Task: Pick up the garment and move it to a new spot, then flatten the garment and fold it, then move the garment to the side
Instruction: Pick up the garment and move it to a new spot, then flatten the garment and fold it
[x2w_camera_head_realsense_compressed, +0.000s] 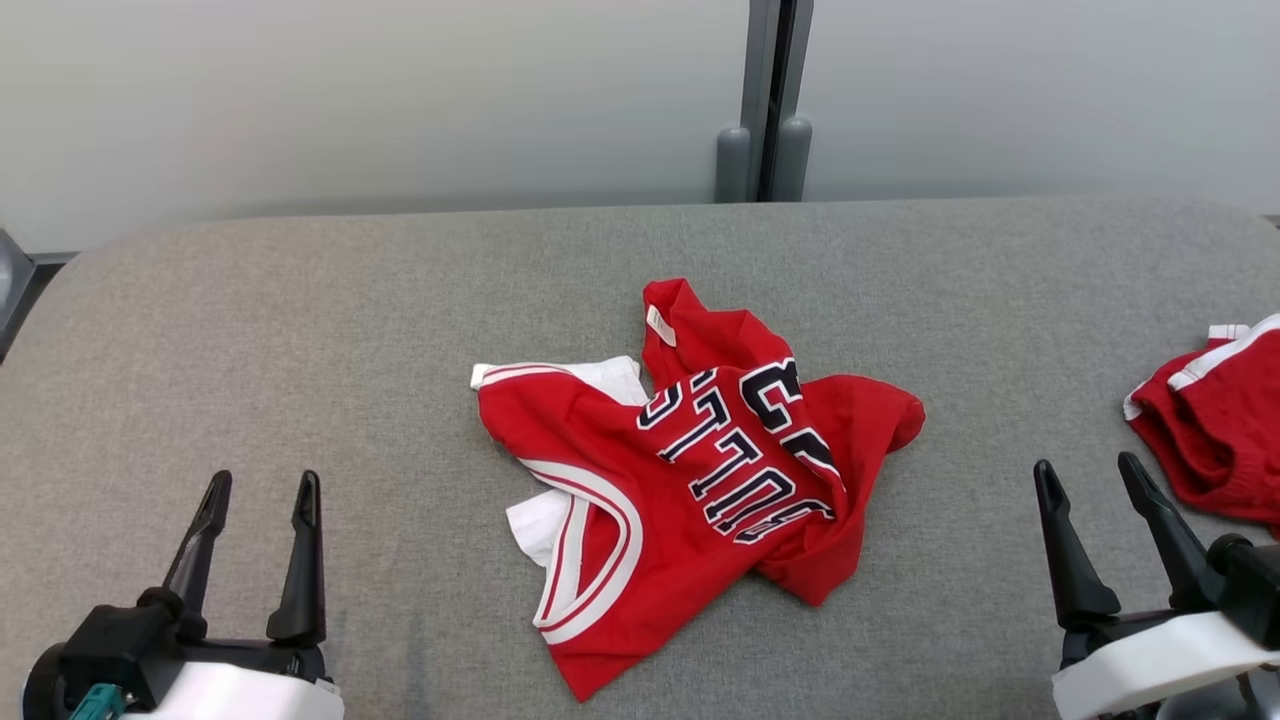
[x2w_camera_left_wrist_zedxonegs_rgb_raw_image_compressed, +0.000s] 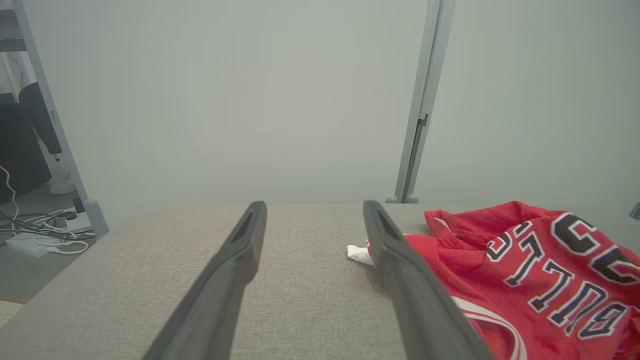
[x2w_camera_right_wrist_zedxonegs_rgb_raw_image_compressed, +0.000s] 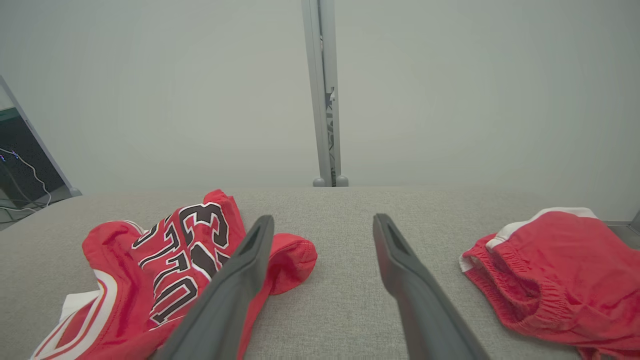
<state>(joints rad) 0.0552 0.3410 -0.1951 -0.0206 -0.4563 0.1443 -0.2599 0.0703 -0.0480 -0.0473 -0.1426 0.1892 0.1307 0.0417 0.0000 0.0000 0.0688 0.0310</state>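
A crumpled red jersey, the garment, lies in the middle of the grey padded table, with white trim and dark letters showing. It also appears in the left wrist view as the garment at the right, and in the right wrist view as the garment at the left. My left gripper hovers open at the lower left, well clear of it. My right gripper stands open at the lower right, between the jersey and a second red piece. Nothing sits between either pair of fingers.
Red shorts with white trim lie at the table's right edge, seen too as shorts. A grey post rises behind the table against a pale wall. Cables lie on the floor past the table's left end.
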